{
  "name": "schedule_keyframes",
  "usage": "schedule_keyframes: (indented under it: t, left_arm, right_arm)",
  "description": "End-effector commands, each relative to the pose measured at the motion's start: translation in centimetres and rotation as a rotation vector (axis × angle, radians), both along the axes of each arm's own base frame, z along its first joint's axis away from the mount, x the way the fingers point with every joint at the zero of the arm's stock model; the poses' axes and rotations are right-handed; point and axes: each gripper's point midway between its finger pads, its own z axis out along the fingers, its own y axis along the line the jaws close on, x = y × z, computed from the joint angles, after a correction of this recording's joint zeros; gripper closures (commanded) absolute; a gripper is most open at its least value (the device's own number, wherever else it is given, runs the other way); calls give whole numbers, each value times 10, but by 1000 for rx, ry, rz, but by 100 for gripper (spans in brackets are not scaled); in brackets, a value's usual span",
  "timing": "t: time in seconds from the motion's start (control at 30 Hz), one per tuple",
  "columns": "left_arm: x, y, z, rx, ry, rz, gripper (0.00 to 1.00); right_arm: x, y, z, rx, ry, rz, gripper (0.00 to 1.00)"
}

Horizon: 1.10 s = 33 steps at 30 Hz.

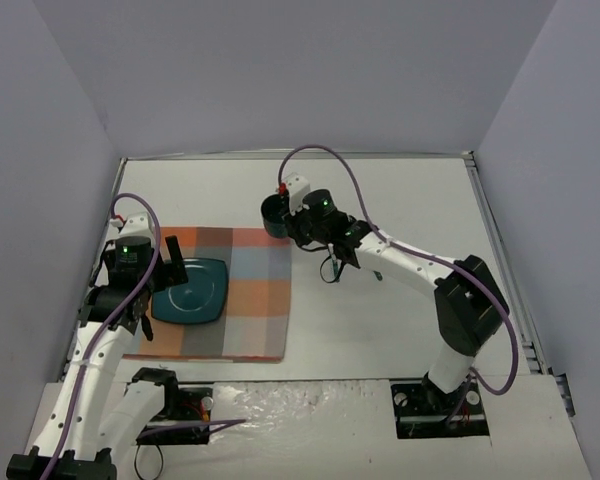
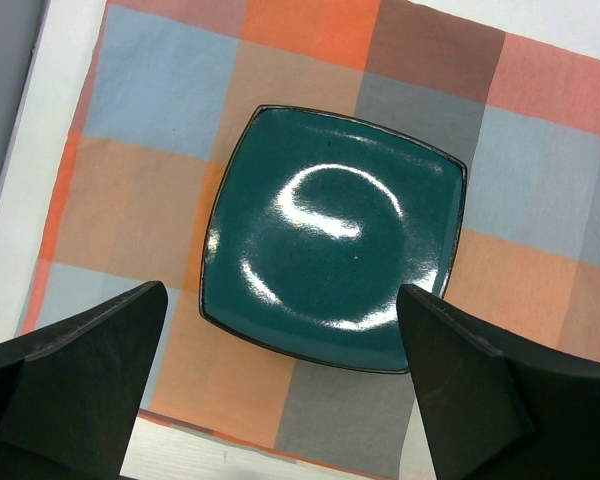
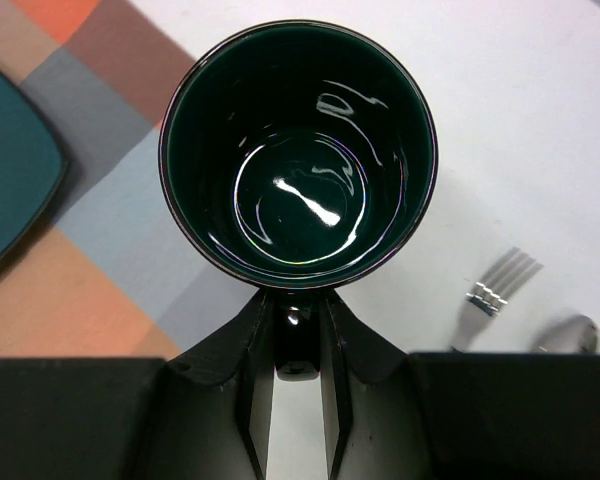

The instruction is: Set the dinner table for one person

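Right hand (image 3: 296,325) narrowed, pinching mug (image 3: 298,150) handle

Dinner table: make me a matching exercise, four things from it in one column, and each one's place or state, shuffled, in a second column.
Column one:
1. plate
2. mug
3. fork
4. left gripper

Column two:
A. on the bare tabletop
B. open, above the plate
C. on the checked placemat
D. handle pinched by the right gripper

Pairs: 1-C, 2-D, 3-A, 4-B
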Motion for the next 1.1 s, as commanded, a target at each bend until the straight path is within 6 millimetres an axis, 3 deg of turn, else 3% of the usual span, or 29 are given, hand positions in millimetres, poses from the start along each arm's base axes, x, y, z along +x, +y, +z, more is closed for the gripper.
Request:
schedule_keyframes:
  t: [0.0, 0.2, 0.57, 0.93, 1.03, 1.07]
  left_arm:
    - [10, 1, 14, 16, -56, 0, 3]
    - [11, 1, 14, 16, -58, 2, 3]
    - [11, 0, 13, 13, -55, -5, 3]
    - [11, 0, 13, 9, -56, -7, 3]
    - [11, 0, 14, 10, -57, -7, 3]
    - [11, -1, 14, 10, -58, -8, 3]
  right_arm:
    - [15, 51, 56, 127, -158, 65, 100]
    - [10, 72, 32, 112, -126, 95, 100]
    - [12, 78, -3, 111, -91, 90, 100]
    - [-1, 62, -40, 73, -47, 74, 100]
    - [-4, 58, -42, 65, -42, 74, 86]
    - [-6, 57, -42, 65, -39, 78, 73]
